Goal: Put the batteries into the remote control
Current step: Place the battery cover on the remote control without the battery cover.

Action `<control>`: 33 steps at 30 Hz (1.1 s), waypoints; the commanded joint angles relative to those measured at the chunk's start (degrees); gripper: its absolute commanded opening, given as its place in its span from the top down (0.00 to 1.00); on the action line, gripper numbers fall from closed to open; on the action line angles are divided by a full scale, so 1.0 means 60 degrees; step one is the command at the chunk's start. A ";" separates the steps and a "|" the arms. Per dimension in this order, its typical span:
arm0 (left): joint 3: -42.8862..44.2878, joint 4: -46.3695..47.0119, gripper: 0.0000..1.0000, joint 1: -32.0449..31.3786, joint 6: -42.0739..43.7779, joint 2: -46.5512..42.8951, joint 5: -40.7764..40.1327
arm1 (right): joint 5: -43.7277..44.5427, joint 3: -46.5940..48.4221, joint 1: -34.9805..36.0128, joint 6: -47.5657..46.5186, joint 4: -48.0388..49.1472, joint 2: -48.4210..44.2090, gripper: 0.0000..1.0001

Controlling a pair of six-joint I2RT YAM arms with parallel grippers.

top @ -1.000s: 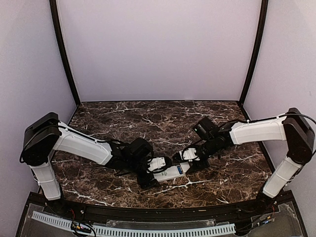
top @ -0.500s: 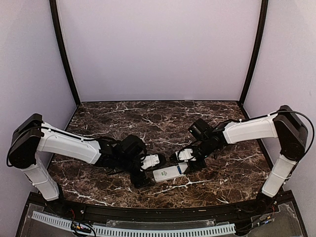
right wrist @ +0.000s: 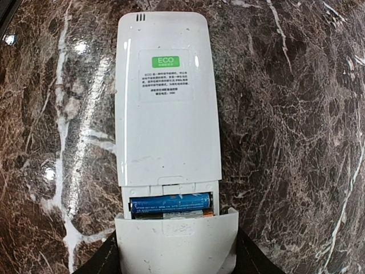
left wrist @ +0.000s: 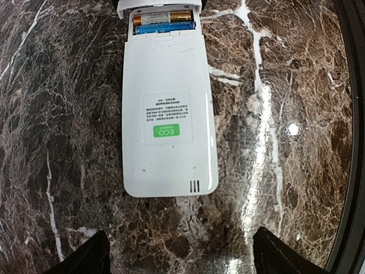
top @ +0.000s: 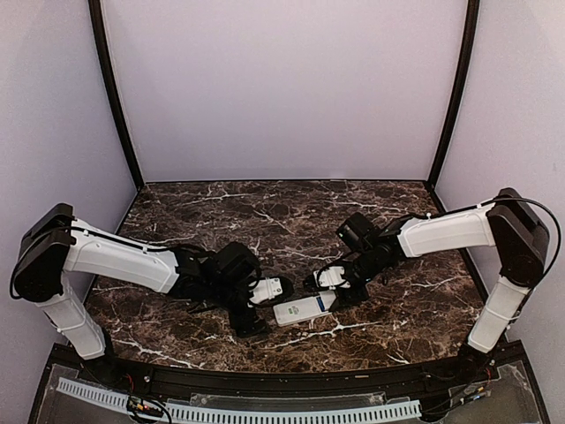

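**Remote control** (top: 303,309): one white handset, laid flat on the table with its back facing up. It is placed between the two grippers, near the front edge. A printed label (left wrist: 166,117) with a green patch is seen mid-back, and three small slots are noted at the end nearest the left arm.

**Batteries** (right wrist: 171,204): two, seated side by side across the open compartment at the end of the remote control nearest the right arm. One is shown blue. The other is shown orange and gold from the left wrist view.

**Cover plate** (right wrist: 177,235): one thin white piece, positioned at the compartment end of the remote control and overlapping its edge. The batteries are left uncovered. Whether the plate is engaged in its track cannot be told.

**Left gripper** (left wrist: 182,254): its fingers are spread wide and nothing is held between them. It is placed just short of the slotted end of the remote control, without contact.

**Right gripper** (right wrist: 178,258): its fingers are closed against the two long sides of the cover plate, which is held between them.

**Table** (top: 221,212): dark brown marble-patterned surface with white veins, by which the remote control is carried.
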 commanded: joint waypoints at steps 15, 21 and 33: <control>-0.0499 0.0678 0.12 0.0277 -0.0281 -0.1144 -0.0543 | 0.0254 0.0044 0.0067 0.0187 -0.0212 0.0098 0.53; -0.0481 0.0692 0.12 0.0348 -0.0265 -0.1137 -0.0580 | 0.0207 0.0126 0.0071 0.0237 -0.0263 0.0207 0.51; -0.0345 0.0504 0.12 0.0345 -0.0237 -0.0792 -0.0617 | 0.0146 0.0427 0.0071 0.0356 -0.0408 0.0548 0.46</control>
